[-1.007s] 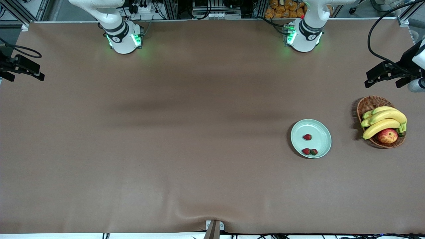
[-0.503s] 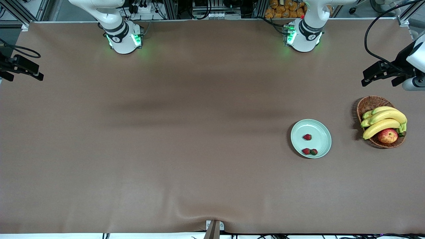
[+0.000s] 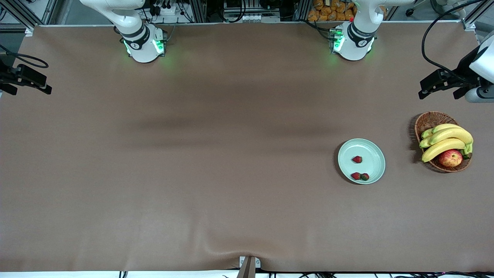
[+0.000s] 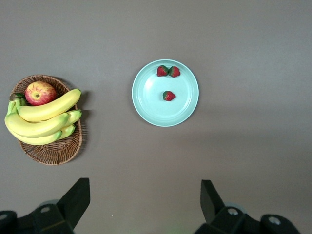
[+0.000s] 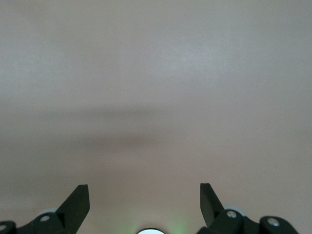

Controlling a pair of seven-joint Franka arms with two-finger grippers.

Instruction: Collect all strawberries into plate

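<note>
The pale mint-green plate (image 3: pixel 371 153) sits on the brown table toward the left arm's end. Three small red strawberries lie in it: one (image 3: pixel 357 159) near the middle and two touching each other (image 3: pixel 356 176) (image 3: pixel 364 177) by the rim nearest the front camera. The left wrist view shows the plate (image 4: pixel 146 97) and the strawberries (image 4: pixel 168 96) (image 4: pixel 162 71) (image 4: pixel 174 72) too. My left gripper (image 3: pixel 439 92) is open and empty, high over the table's edge at the left arm's end (image 4: pixel 145 200). My right gripper (image 3: pixel 30 88) is open and empty over the right arm's end (image 5: pixel 145 200).
A brown wicker basket (image 3: pixel 429 120) with bananas (image 3: pixel 447 141) and a red-yellow apple (image 3: pixel 450 158) stands beside the plate, closer to the table's edge at the left arm's end. It also shows in the left wrist view (image 4: pixel 48 151). The right wrist view shows only bare table.
My left gripper has drifted slightly toward the robots' bases, still open and empty. The right arm, the plate and the strawberries have not moved.
</note>
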